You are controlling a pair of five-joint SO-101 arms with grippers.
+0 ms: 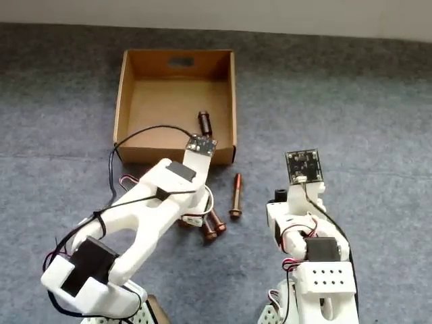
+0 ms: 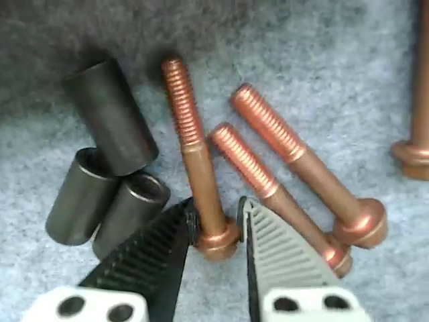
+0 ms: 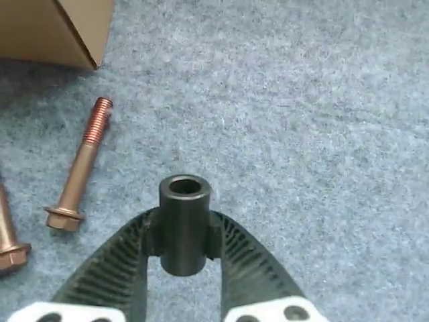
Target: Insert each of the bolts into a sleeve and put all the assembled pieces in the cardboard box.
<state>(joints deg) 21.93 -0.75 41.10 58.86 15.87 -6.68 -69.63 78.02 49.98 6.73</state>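
My left gripper [image 2: 216, 202] is closing on a copper bolt [image 2: 194, 147] just above its flanged head, down on the grey carpet. Two more bolts [image 2: 268, 174] lie beside it, and three dark sleeves [image 2: 110, 114] are heaped on the other side. My right gripper [image 3: 183, 221] is shut on a dark sleeve [image 3: 184, 201], open bore facing out, above the carpet. A single bolt [image 1: 235, 196] lies between the two arms. The cardboard box [image 1: 124, 101] stands at the back, with one bolt-and-sleeve piece [image 1: 204, 123] inside near its front right corner.
The left arm [image 1: 155, 202] stretches over the pile of bolts [image 1: 212, 226] just in front of the box. The right arm [image 1: 304, 223] stands to the right. A corner of the box [image 3: 60, 27] is close to the lone bolt [image 3: 80, 168].
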